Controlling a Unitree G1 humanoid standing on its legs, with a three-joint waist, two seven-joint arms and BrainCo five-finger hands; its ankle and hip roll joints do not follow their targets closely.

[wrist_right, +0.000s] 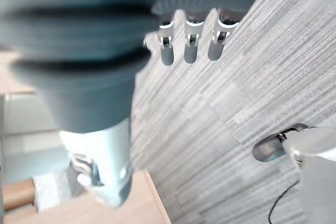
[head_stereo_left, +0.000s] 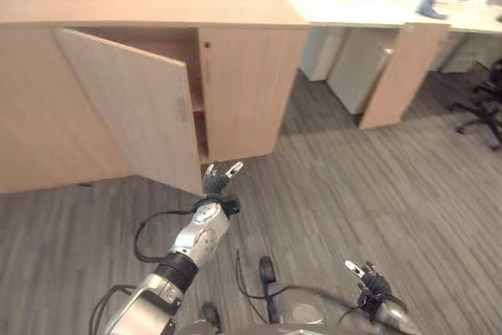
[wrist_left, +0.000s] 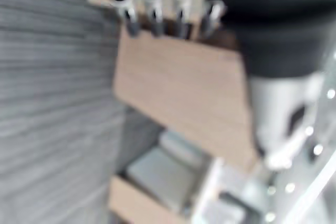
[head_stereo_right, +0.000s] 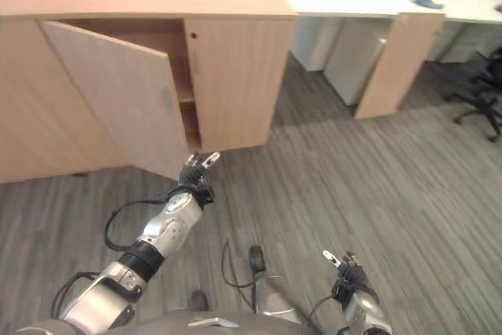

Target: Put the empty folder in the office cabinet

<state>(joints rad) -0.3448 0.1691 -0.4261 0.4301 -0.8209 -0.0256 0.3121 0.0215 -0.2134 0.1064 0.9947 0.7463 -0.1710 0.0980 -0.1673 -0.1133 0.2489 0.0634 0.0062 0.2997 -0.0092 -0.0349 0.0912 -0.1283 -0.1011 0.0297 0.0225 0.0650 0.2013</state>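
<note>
This was an office. A low wooden cabinet point(head_stereo_left: 235, 84) with one door point(head_stereo_left: 133, 107) swung open stood along the wall, a long desk point(head_stereo_left: 369, 13) ran beside it with white drawer units point(head_stereo_left: 357, 68) underneath, a black swivel chair point(head_stereo_left: 482, 111) stood nearby, and grey carpet point(head_stereo_left: 353, 194) covered the floor.

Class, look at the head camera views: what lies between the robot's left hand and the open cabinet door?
Nothing: in the right eye view the left hand sits right at the lower edge of the open cabinet door.
</note>
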